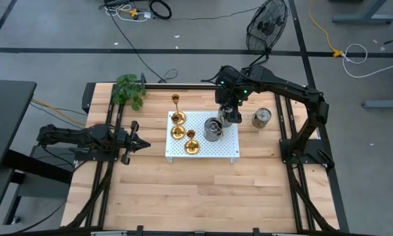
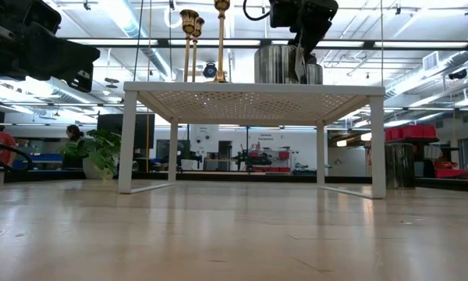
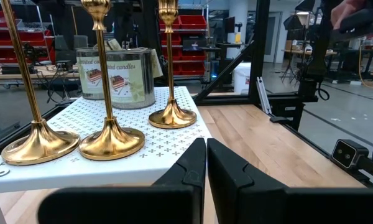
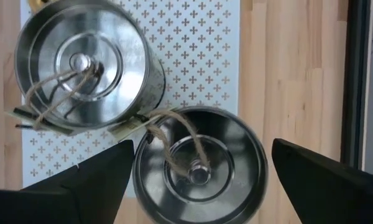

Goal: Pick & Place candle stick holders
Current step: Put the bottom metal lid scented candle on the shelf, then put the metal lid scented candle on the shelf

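The right gripper [image 4: 196,171] hangs with fingers spread wide over a tin [image 4: 199,163], not the holders [image 1: 177,124] on the white stand [image 1: 229,147]. Closing here could grab that tin or nudge the neighbouring tin [image 4: 81,68]. The left gripper [image 1: 136,137], pinched shut, waits beside the stand.

High view looks straight down on the whole table [image 1: 203,190]. Low view sits at tabletop level, peering under the white perforated stand [image 2: 253,100]. Left wrist faces that stand [image 3: 99,134] close up; right wrist stares down at two tins [image 4: 199,165] (very near).

Bright overhead strip lights, soft shadows, brass glare, sharp pics
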Controlling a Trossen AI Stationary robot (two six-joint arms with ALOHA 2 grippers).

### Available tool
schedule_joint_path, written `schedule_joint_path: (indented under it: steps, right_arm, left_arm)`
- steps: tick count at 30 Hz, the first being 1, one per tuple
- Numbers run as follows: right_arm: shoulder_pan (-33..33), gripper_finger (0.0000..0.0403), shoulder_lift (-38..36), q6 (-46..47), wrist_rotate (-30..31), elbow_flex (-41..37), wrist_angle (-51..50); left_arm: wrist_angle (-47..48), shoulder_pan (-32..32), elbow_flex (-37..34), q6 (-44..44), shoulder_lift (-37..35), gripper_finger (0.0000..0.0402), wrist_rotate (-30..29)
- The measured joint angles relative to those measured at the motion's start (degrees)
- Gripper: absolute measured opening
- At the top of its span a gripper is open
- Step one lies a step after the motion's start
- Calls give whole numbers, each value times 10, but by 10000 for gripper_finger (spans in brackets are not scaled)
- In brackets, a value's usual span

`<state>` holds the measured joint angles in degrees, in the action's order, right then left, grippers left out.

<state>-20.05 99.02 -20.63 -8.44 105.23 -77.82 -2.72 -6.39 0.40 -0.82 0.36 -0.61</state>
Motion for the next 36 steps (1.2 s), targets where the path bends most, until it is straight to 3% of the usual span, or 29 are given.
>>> schedule_joint_path:
  steps: [16,25,30,36]
  right_arm:
    - [0,399,-50,11,25,0,-17]
    - [0,399,-90,31,105,-3,-57]
    - [-1,400,-117,47,141,-69,-44]
    - [-21,400,-152,56,140,-160,-37]
  left_arm:
    - [0,0,0,0,0,19,0]
    - [0,0,0,0,0,19,0]
    - [0,0,0,0,0,19,0]
    - [0,0,0,0,0,19,0]
